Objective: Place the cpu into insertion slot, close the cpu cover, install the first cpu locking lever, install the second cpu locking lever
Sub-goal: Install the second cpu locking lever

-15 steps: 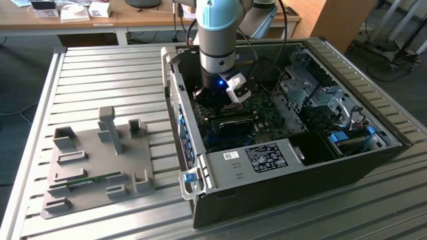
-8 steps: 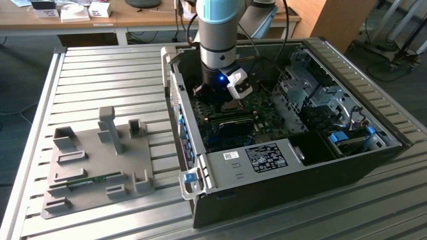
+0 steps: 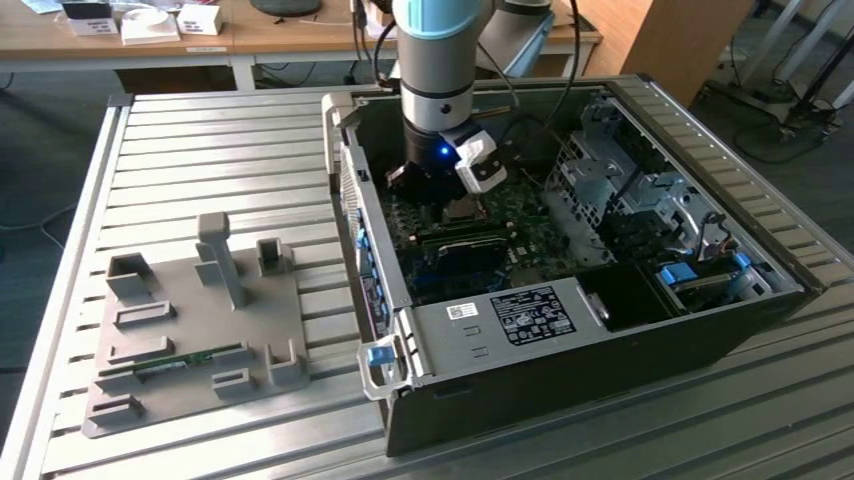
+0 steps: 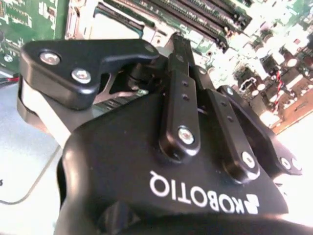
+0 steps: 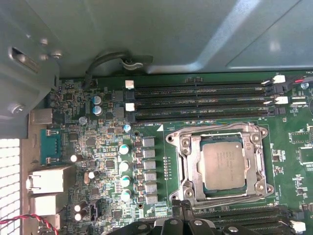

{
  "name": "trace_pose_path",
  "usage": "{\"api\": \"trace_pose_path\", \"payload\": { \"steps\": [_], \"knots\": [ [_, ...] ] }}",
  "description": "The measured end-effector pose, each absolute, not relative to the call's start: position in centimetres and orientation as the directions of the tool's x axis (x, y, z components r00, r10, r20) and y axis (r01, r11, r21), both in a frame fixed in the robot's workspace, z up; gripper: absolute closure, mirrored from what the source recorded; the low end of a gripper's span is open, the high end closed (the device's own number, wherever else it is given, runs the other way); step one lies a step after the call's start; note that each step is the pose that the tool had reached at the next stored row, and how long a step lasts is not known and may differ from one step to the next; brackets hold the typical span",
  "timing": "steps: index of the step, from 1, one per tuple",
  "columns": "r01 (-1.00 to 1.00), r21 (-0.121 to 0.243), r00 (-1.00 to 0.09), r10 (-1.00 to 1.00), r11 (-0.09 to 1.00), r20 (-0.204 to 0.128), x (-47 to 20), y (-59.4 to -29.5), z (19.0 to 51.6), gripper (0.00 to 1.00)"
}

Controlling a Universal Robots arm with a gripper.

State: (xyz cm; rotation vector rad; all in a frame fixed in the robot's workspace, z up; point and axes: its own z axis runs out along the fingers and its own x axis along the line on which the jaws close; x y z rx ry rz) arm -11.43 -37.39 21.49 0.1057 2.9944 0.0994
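Chip position: the cpu (image 5: 223, 165) lies flat in the insertion slot (image 5: 208, 188), silvery top facing up, on the green circuit board (image 5: 98, 147). The cpu cover (image 5: 254, 161) appears to lie down around it, its square window framing the chip; whether it is fully seated cannot be told. Whether either locking lever is latched cannot be read from the first wrist view.

Long black memory slots (image 5: 200, 100) run beside the socket on one side, and a further set (image 5: 244, 215) runs along the opposite side. Their long axes are parallel to one socket edge.

Position of the tool: in the first wrist view the black fingertips of the tool (image 5: 182, 221) show just beside the socket edge that faces the further memory slots, and they carry nothing. The socket therefore lies immediately ahead of the fingertips. In the second wrist view the fingers (image 4: 180, 88) stand close together above the board, with no part between them; the tool is judged closed and empty.

In the exterior view the tool (image 3: 441, 195) hangs from the arm (image 3: 434, 60) inside the open computer case (image 3: 694, 330), directly over the socket area. The case rests on the slatted metal surface (image 3: 200, 150), and a grey parts holder (image 3: 200, 320) lies well apart, toward the exterior view's left.
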Motion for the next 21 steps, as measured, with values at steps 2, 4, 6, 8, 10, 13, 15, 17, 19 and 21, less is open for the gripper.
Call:
{"api": "trace_pose_path", "payload": {
  "steps": [2, 4, 6, 8, 10, 13, 15, 17, 19, 21],
  "knots": [
    [0.065, 0.071, -0.987, 0.075, 0.995, -0.141, -11.4, -37.4, 21.5, 0.89],
    [0.065, 0.070, -0.987, 0.075, 0.995, -0.140, -11.3, -37.4, 21.5, 0.89],
    [0.065, 0.071, -0.987, 0.075, 0.995, -0.141, -11.0, -37.4, 21.5, 0.89],
    [0.065, 0.071, -0.987, 0.075, 0.995, -0.141, -10.5, -37.4, 21.5, 0.89],
    [0.065, 0.071, -0.987, 0.075, 0.995, -0.141, -9.9, -37.4, 21.5, 0.89],
    [0.065, 0.071, -0.987, 0.075, 0.995, -0.140, -9.2, -37.0, 21.5, 0.89],
    [0.065, 0.071, -0.987, 0.075, 0.995, -0.140, -9.0, -36.4, 21.5, 0.89],
    [0.065, 0.071, -0.987, 0.075, 0.995, -0.141, -8.7, -35.8, 21.5, 0.89],
    [0.065, 0.070, -0.987, 0.075, 0.995, -0.140, -8.4, -35.4, 21.5, 0.89],
    [0.065, 0.070, -0.987, 0.075, 0.995, -0.140, -8.0, -35.2, 21.5, 0.89]
  ]
}}
